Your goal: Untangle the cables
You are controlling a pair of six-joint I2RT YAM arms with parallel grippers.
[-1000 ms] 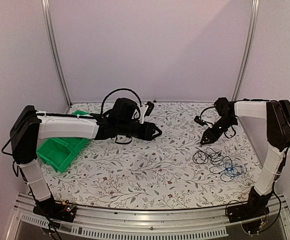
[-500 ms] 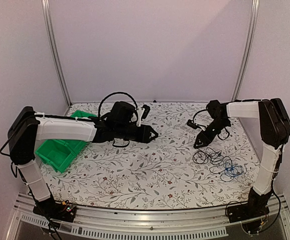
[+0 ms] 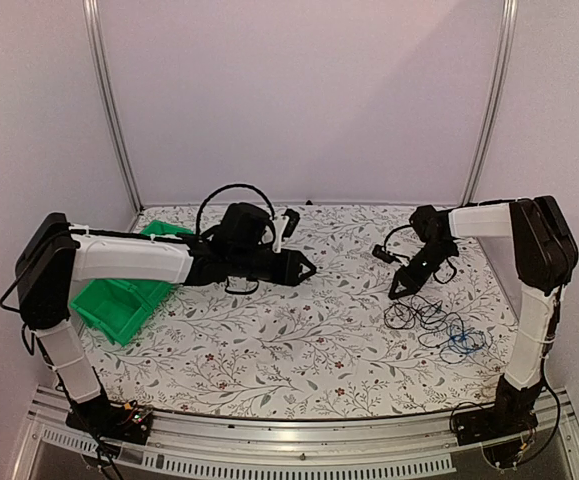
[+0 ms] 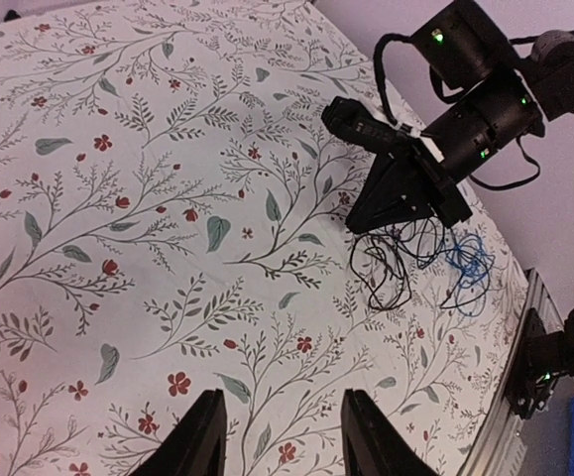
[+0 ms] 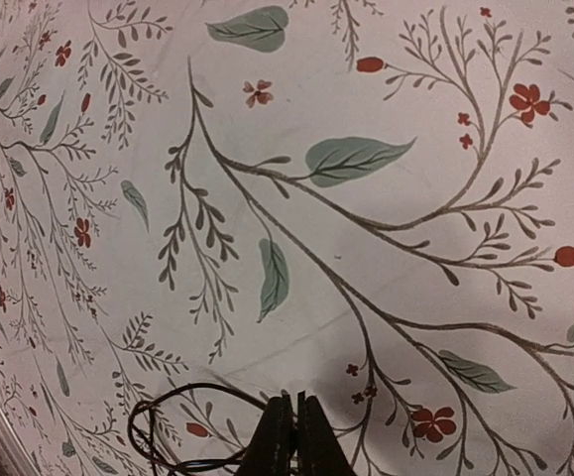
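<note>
Black with one flash of bright blue: the string-thin, looping cables (image 3: 437, 325) lie in a loose heap on the flower-printed tablecloth (image 3: 269, 340), at the table's right side. The right gripper (image 5: 291, 436) sits at the heap's outer edge, jaws pinched almost together, and a black loop runs straight into the tips, so it looks nipped. The left gripper (image 4: 285, 441) hovers over mid-table, well apart, jaws spread and empty. These wires should be feather-light and limp, so any pull will likely drag snagged neighbours along. The best hold is probably a free end or an outer loop, and the blue one is easiest to single out.
</note>
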